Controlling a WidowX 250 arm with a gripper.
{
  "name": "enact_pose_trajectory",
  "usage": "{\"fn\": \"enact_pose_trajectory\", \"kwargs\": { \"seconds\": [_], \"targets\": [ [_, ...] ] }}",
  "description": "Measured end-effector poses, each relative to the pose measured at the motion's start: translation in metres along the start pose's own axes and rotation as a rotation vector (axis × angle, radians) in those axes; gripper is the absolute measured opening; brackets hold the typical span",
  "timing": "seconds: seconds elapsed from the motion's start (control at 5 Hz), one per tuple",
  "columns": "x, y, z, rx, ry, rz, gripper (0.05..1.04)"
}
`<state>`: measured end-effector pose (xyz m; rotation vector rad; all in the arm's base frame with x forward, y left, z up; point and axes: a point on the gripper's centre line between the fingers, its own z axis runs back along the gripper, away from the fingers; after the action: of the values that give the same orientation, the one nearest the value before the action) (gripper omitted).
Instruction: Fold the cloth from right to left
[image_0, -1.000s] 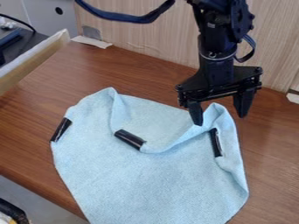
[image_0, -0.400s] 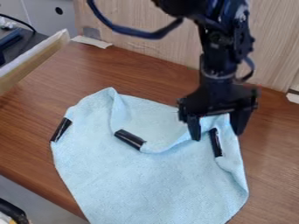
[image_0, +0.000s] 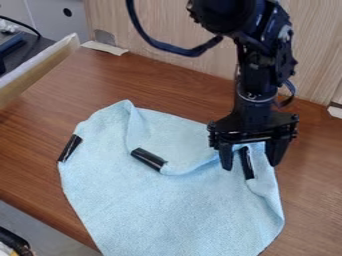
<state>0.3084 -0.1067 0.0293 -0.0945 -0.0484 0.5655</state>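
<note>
We see that the gripper (image_0: 250, 165) has come down over the right side of the light blue cloth (image_0: 180, 205) and a little nearer to us than in the earlier frames, where it stands higher, over the cloth's raised far edge. Its two fingers are parted, one on either side of the right-hand black strip (image_0: 248, 170), with nothing clenched between them that we can make out. The cloth itself lies as it did, spread on the wood-grain worktop (image_0: 174, 85) with its far edge turned over in a loose, wavy fold, so what changes is the gripper's place, not the fabric. For our task, we judge this to be the lining-up before a grasp: the fold from right to left looks still to be made, and the next move likely calls for closing on the right edge and carrying it leftward. If the fingers do not sit low enough, we could pinch only a wrinkle or slip off the cloth. Counting up, we have one cloth, one gripper and three black strips in all: the right-hand one, a middle strip (image_0: 148, 159) by the fold, and a left strip (image_0: 70, 148) at the cloth's left edge. Behind, we count one pale wooden panel (image_0: 160, 27).
</note>
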Motion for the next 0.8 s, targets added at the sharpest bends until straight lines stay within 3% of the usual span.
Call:
{"fn": "enact_pose_trajectory", "kwargs": {
  "seconds": [0.8],
  "targets": [
    [0.0,0.004,-0.013,0.059,-0.005,0.015,0.967]
  ]
}}
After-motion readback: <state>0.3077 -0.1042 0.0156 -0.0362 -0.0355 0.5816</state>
